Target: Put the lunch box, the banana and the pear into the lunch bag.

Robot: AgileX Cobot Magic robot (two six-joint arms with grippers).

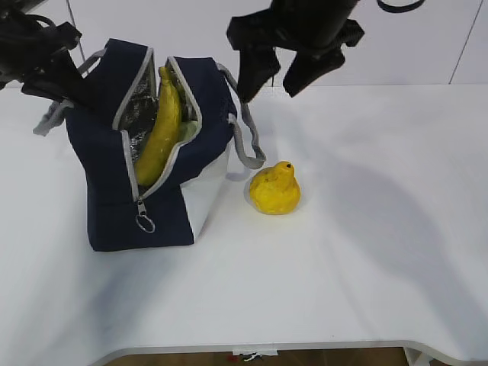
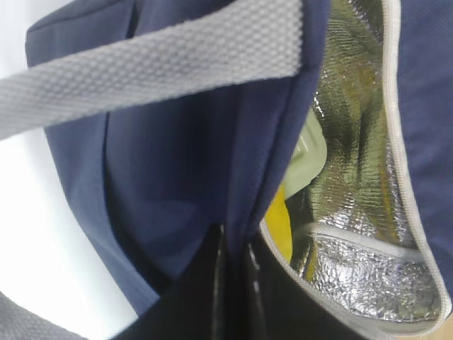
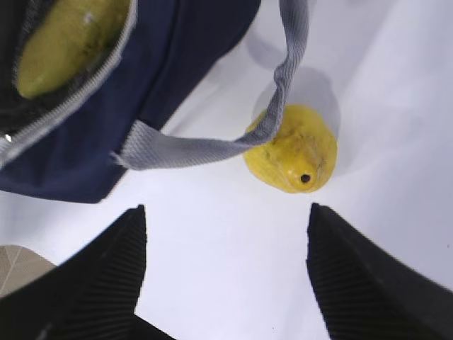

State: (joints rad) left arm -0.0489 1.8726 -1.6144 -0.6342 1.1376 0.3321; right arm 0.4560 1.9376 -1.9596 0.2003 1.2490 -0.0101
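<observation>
The navy lunch bag (image 1: pixel 107 164) stands unzipped at the left, its foil lining showing. The banana (image 1: pixel 162 130) leans upright inside it, and the pale green lid of the lunch box (image 2: pixel 312 150) shows deeper in. My left gripper (image 2: pixel 237 244) is shut on the fabric wall of the lunch bag (image 2: pixel 184 163) at its rear left rim. The pear (image 1: pixel 276 189) sits on the table just right of the bag, stem up. High above the bag's right handle hangs my right gripper (image 1: pixel 271 91), open and holding nothing; in its wrist view the pear (image 3: pixel 294 149) lies beyond the right gripper (image 3: pixel 226 207).
A grey webbing handle (image 3: pixel 283 92) droops from the bag across the pear's left side. The zipper pull (image 1: pixel 145 223) hangs on the bag's front. The white table (image 1: pixel 366 252) runs to its front edge at the bottom of the exterior view.
</observation>
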